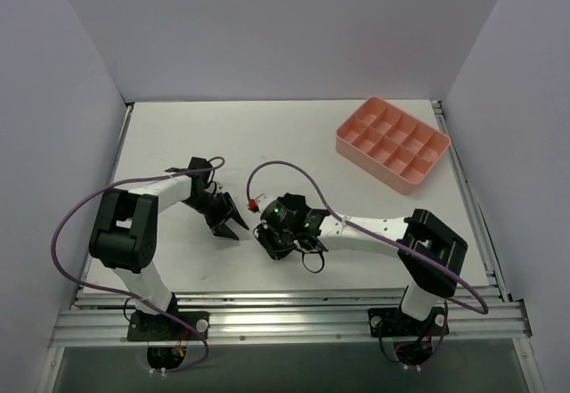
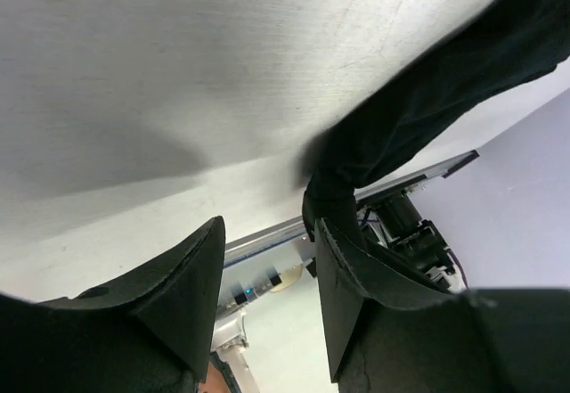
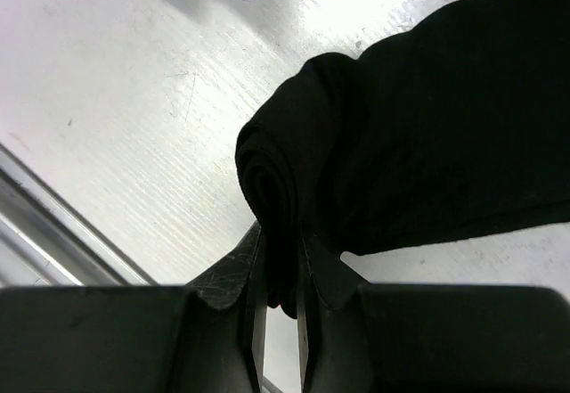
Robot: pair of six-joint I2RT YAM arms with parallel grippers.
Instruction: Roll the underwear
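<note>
Near the front of the desk (image 1: 294, 135), our right fingers (image 3: 233, 273) are clenched on the spiral end of the rolled black underwear (image 3: 427, 135), which lies on the desk between our two arms. Our left fingers (image 2: 191, 277) stand released just beside it. The pink tray (image 1: 370, 163) sits at the far right.

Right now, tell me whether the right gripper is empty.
No: the right gripper is pinched shut on the rolled end of the underwear.
</note>
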